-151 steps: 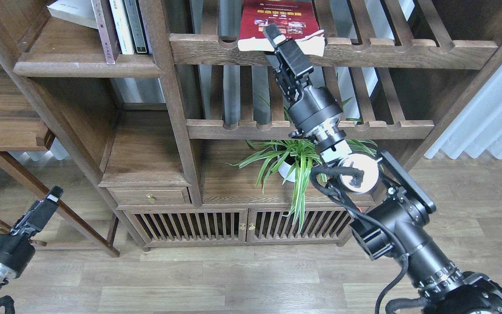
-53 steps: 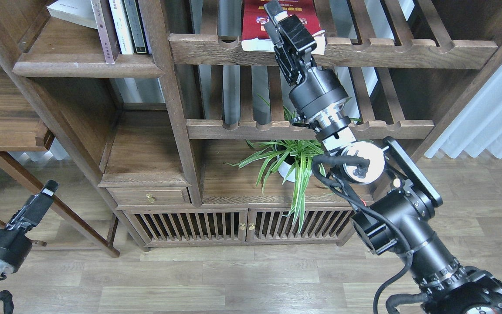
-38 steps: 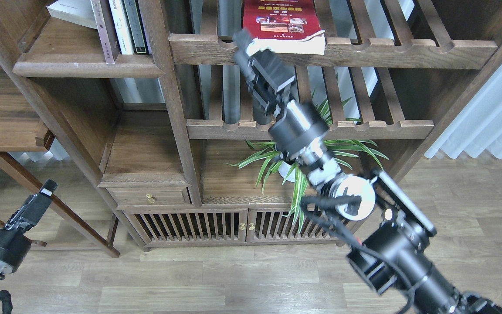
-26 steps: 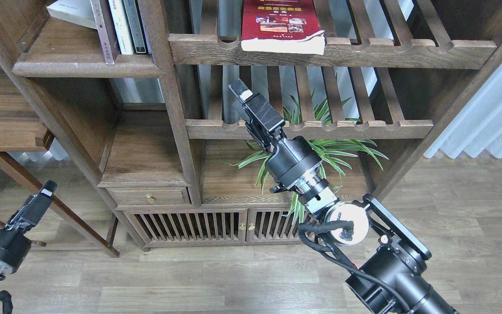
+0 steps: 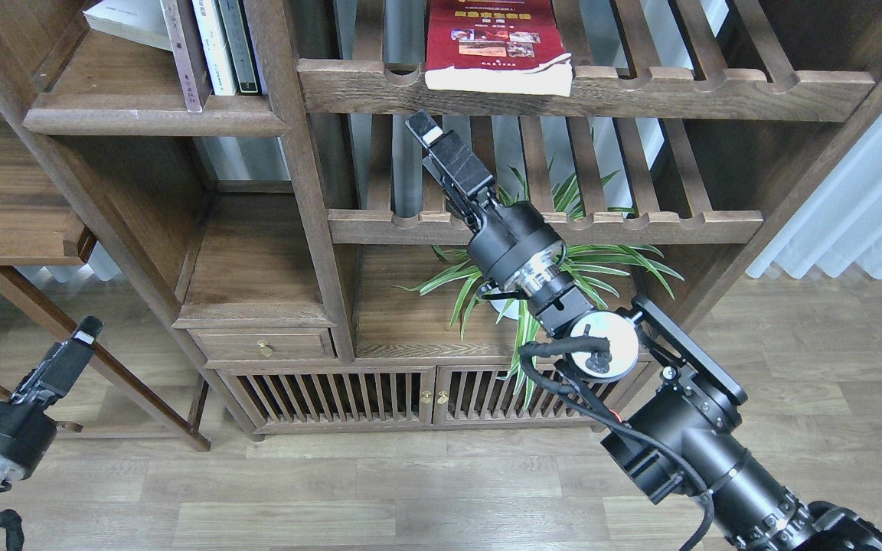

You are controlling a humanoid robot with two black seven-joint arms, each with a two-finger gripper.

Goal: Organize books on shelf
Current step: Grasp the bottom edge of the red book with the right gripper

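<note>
The red book (image 5: 498,44) lies flat on the upper slatted rack (image 5: 717,84), its pale page edge overhanging the notched front rail. The right gripper (image 5: 432,136) hangs below it, empty; how far its jaws are open is uncertain from this angle. The left gripper (image 5: 77,346) idles low. To do the next step well, it should probably be open wide and rise squarely to the overhanging edge, clear of the rail.
</note>
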